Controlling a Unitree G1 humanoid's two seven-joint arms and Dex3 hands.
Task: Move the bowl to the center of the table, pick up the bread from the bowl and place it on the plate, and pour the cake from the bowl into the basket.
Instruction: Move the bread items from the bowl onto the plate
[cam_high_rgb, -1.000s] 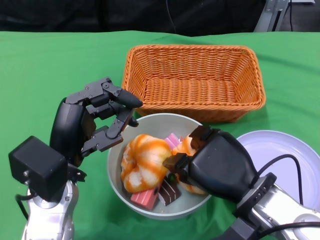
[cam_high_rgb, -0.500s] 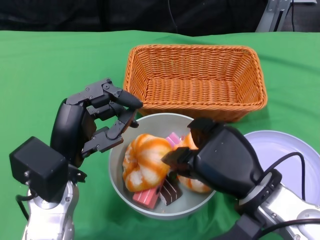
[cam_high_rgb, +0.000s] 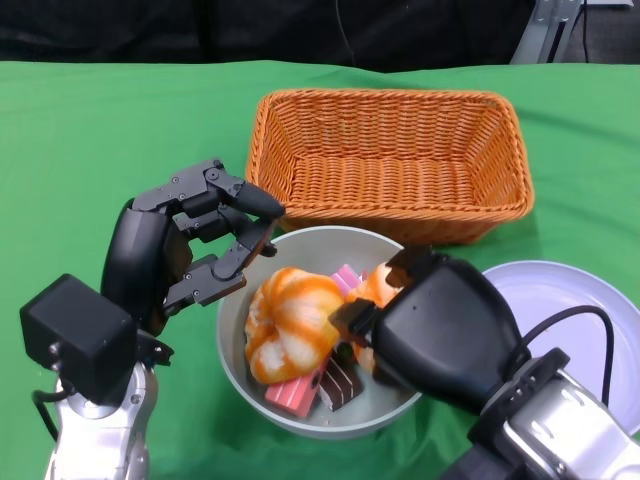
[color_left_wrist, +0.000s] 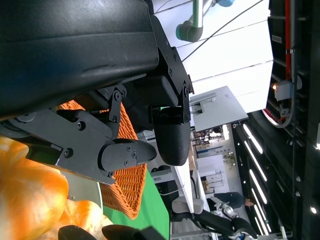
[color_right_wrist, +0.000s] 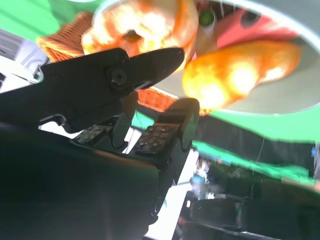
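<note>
left hand (cam_high_rgb: 190, 245) curled, empty, beside bowl (cam_high_rgb: 240, 300); right hand (cam_high_rgb: 430, 325) over bread (cam_high_rgb: 372, 292), grip unclear

Green desk (cam_high_rgb: 110, 130) carries three things: wicker basket (cam_high_rgb: 390, 165) at the back, grey bowl (cam_high_rgb: 315, 420) in front, white plate (cam_high_rgb: 575, 300) right.

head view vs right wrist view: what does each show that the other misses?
Head view only: the left hand at the bowl's rim, the plate, the pink and brown cake pieces. Right wrist view only: the undersides of the right hand's fingers, the room beyond. Both: right hand, bowl, two orange breads, basket.
</note>
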